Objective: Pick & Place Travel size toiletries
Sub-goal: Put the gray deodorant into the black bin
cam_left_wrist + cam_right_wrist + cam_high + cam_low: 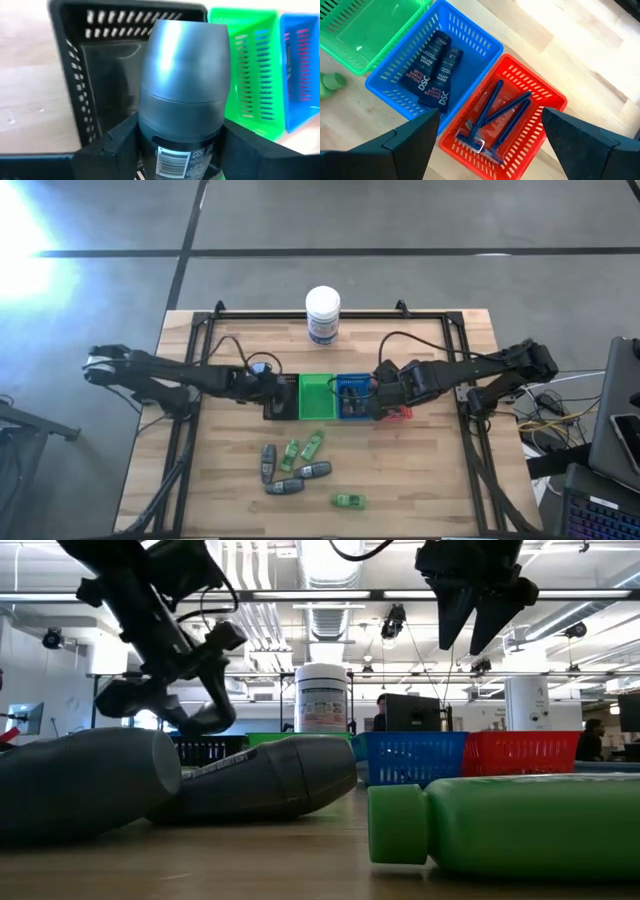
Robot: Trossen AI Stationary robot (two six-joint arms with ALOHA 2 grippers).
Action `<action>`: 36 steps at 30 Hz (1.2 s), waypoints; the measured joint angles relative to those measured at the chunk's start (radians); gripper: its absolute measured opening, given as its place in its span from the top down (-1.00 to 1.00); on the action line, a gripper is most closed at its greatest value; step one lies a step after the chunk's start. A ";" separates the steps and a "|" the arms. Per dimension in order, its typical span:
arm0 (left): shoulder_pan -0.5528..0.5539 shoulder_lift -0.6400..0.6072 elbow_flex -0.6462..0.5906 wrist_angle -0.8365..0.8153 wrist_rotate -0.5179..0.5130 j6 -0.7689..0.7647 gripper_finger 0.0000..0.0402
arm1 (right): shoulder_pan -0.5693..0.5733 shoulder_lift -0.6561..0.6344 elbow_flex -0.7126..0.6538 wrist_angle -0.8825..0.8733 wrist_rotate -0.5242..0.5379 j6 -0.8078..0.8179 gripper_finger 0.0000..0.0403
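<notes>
**Grey tube poised at the black bin as sorting goes on**

The left tool (175, 150) is letting go of a grey oval tube (182, 85), its fingers on either side of the tube's lower body near the label, with the domed cap pointing ahead toward the black bin (75, 75) just in front of it. The green bin (250, 65) stands beside that. The right tool (490, 145) hangs with its fingers spread wide and nothing between them, directly above the red bin (540, 100), where dark razors (495, 120) lie; two dark tubes (435, 65) rest in the blue bin (470, 35) next to it. More grey tubes (268, 463) and green bottles (349, 501) wait on the wooden surface (430, 490), nearer the front edge than either tool. The tube looks light, rigid and smooth-skinned, probably slippery at the rounded cap, so a hold across the flatter sides of the body seems safest. Whether the black bin already holds anything is hard to tell.
</notes>
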 joint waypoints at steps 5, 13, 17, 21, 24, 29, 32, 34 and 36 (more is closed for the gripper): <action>-0.002 0.058 0.048 0.001 0.025 0.010 -0.32 | 0.000 0.000 0.000 0.000 0.000 -0.017 -0.71; -0.013 0.036 0.103 -0.117 0.043 0.087 -0.57 | 0.000 0.000 0.000 0.000 0.000 -0.041 -0.60; -0.109 -0.043 0.169 -0.256 0.080 0.118 -0.58 | 0.006 0.000 0.000 -0.003 0.000 -0.048 -0.57; -0.290 -0.038 0.221 -0.469 0.047 -0.020 -0.57 | 0.007 0.000 0.000 -0.005 0.000 -0.048 -0.57; -0.408 0.019 0.226 -0.479 0.038 -0.149 -0.58 | 0.007 0.000 0.000 -0.005 0.011 -0.048 -0.62; -0.495 0.179 0.249 -0.418 0.033 -0.294 -0.58 | 0.006 0.000 0.000 -0.005 0.026 -0.061 -0.70; -0.519 0.267 0.297 -0.421 0.032 -0.331 -0.58 | 0.007 0.000 0.000 -0.005 0.026 -0.079 -0.75; -0.529 0.316 0.330 -0.430 0.032 -0.355 -0.58 | 0.007 0.000 0.000 -0.006 0.026 -0.095 -0.76; -0.537 0.363 0.358 -0.430 0.036 -0.373 -0.58 | 0.007 0.000 0.000 -0.006 0.026 -0.105 -0.77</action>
